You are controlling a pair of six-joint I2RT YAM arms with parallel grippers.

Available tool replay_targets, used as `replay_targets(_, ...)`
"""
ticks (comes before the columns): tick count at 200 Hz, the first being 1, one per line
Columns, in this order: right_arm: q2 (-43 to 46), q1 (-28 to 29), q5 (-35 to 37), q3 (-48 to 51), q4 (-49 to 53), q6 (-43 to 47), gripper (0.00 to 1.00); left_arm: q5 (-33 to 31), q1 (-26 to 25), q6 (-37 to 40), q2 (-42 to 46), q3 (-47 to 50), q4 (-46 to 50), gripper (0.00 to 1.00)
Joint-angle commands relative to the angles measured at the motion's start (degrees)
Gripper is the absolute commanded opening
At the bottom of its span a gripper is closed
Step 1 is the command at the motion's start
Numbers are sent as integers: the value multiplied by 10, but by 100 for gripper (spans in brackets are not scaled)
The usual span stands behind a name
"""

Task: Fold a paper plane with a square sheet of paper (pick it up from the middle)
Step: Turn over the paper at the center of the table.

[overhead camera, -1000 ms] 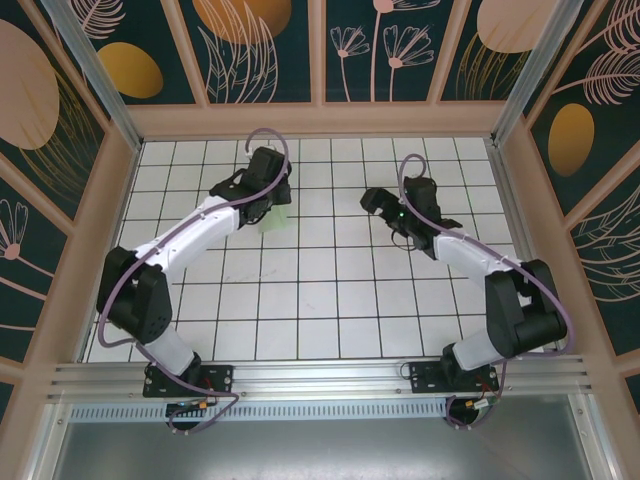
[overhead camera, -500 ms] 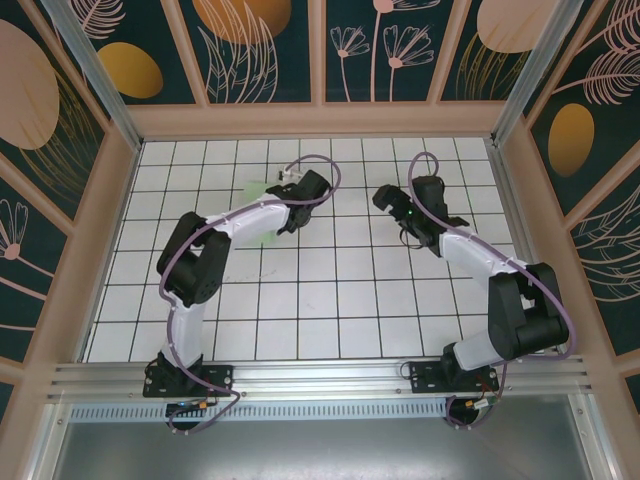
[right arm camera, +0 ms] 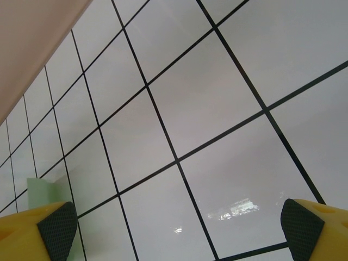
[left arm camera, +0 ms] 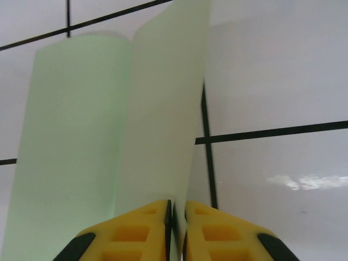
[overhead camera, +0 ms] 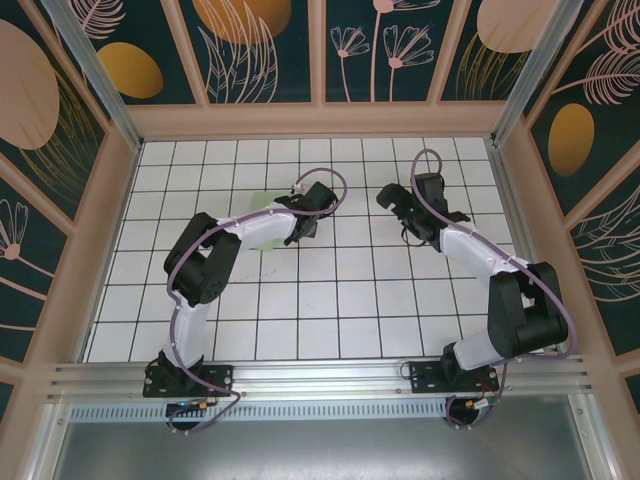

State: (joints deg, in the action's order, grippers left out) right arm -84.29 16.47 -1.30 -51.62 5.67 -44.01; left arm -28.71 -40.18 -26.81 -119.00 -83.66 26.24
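1. Mint-green square sheet of paper [left arm camera: 81, 136]: doubled over in a loose fold, on the white tiled table [overhead camera: 330, 300], left of centre, partly beneath the left arm.
2. Left gripper [left arm camera: 176, 209]: yellow fingers [left arm camera: 136, 231] clenched on the sheet's near edge.
3. Right gripper [right arm camera: 179, 228]: fingers spread wide, released, apart from the sheet.

Left arm [overhead camera: 212, 250] doubles back at the elbow, forearm reaching right toward the middle, left fingers [left arm camera: 136, 231] almost touching, pinching the paper [left arm camera: 163, 109]. Right arm [overhead camera: 480, 255] bends far-left, right fingers [right arm camera: 43, 228] spread wide
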Motion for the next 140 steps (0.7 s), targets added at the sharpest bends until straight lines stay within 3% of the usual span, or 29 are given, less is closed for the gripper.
replay_targets(1, -8, -4, 6, -21, 24, -6, 99, 53, 0, -16, -12, 0, -22, 20)
replay_targets(88, -15, -9, 9, -55, 53, 26, 98, 147, 1, -16, -26, -67, -6, 36)
replay_targets(140, -44, -11, -26, -91, 30, 50, 97, 300, 10, -12, 84, -72, -53, 57)
